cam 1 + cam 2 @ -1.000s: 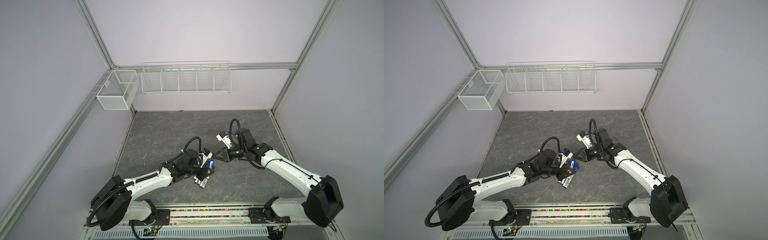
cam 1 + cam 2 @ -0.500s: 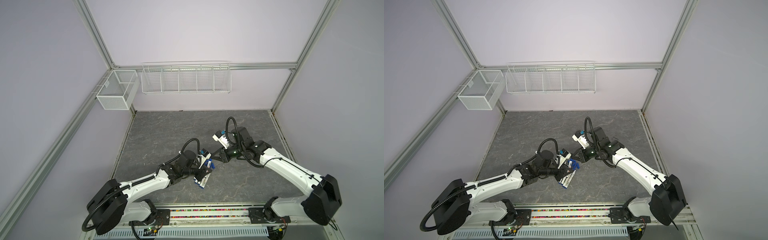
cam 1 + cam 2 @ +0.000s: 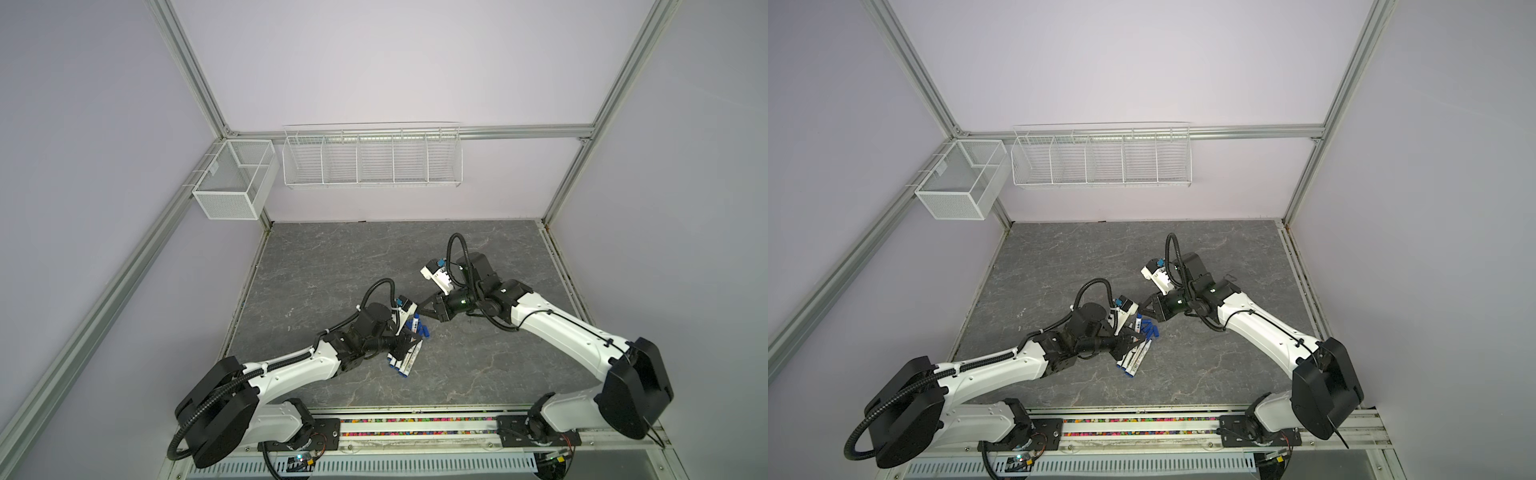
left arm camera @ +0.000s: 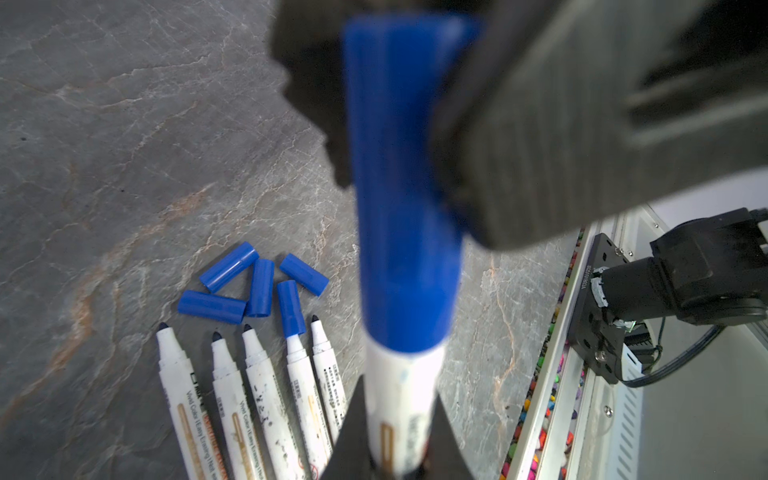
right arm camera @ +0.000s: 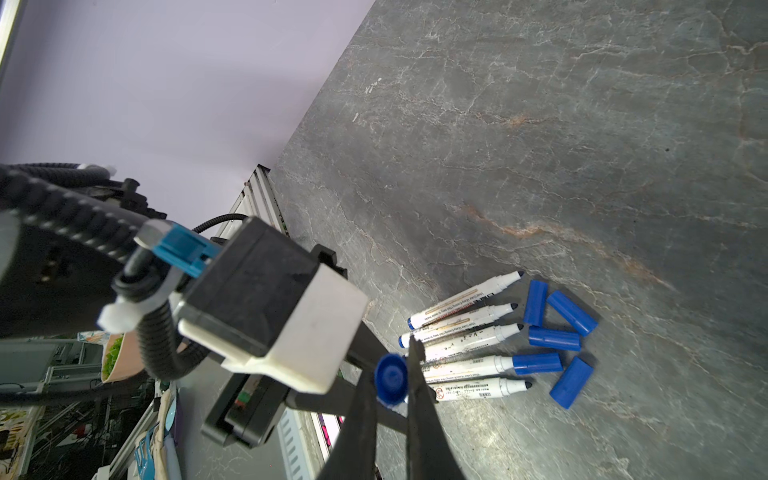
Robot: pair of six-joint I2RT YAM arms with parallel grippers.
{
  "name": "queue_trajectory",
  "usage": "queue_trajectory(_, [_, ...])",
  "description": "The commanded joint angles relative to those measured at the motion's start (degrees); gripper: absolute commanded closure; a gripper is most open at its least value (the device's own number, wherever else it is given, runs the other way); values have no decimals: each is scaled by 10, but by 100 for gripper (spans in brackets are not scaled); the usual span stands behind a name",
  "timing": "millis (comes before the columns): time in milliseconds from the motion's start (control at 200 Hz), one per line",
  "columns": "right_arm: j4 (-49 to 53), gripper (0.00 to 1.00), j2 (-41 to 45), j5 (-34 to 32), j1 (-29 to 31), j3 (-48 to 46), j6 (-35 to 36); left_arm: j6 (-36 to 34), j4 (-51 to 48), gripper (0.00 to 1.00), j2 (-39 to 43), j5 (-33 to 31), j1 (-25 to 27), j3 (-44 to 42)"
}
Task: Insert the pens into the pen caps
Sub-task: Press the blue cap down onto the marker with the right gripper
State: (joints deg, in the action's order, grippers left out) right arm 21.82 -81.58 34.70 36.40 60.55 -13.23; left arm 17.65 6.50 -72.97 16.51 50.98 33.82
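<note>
Grey stone-look tabletop (image 3: 332,257) fills the cell floor, w/ plain lilac walls behind. The left pincer (image 4: 399,432) is clenched on the barrel of the held pen (image 4: 405,374), raised off the surface. The right pincer (image 5: 388,374) is clamped on the blue cap (image 4: 403,187) sitting over that pen's tip, so both pincers meet nose to nose w/ pen and cap in line btwn them. The cap's rim seems to reach the barrel shoulder, tho blur hides whether it's fully home. Below the left pincer, just ahead of it, five other pens (image 4: 249,395) lie side by side. Four show bare dark tips; one half-capped pen (image 4: 301,374) has a cap on its tip, apparently not pushed right down. Four loose caps (image 4: 228,266) are bunched just past those tips. Step in hand, prob.: seating the cap on the held pen. Next move likely calls for a short firm push along the pen's axis. After that the right pincer must let go w/o dragging the cap back off, and the left pincer should lay the pen down apart from the bare ones.
</note>
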Motion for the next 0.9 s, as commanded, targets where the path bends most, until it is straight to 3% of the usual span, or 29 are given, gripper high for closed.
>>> queue_trajectory(0, [225,93,-37,45,39,-44,4,51,320,100,17,-67,-34,84])
queue_trajectory(120, [236,93,-40,24,37,-35,13,111,364,100,11,-53,-50,65])
queue_trajectory(380, [141,90,3,34,9,-11,-35,105,322,100,-13,-7,-50,31])
queue_trajectory(430, [127,86,14,25,4,3,-41,111,323,100,-21,-8,-49,16])
queue_trajectory(535, [88,63,39,-6,-6,19,-65,121,339,100,-38,-16,-44,-18])
queue_trajectory(585, [71,57,49,-21,-11,20,-76,128,351,100,-47,-15,-45,-30])
queue_trajectory(895, [11,54,81,-53,-12,6,-99,140,379,100,-67,-32,-34,-53])
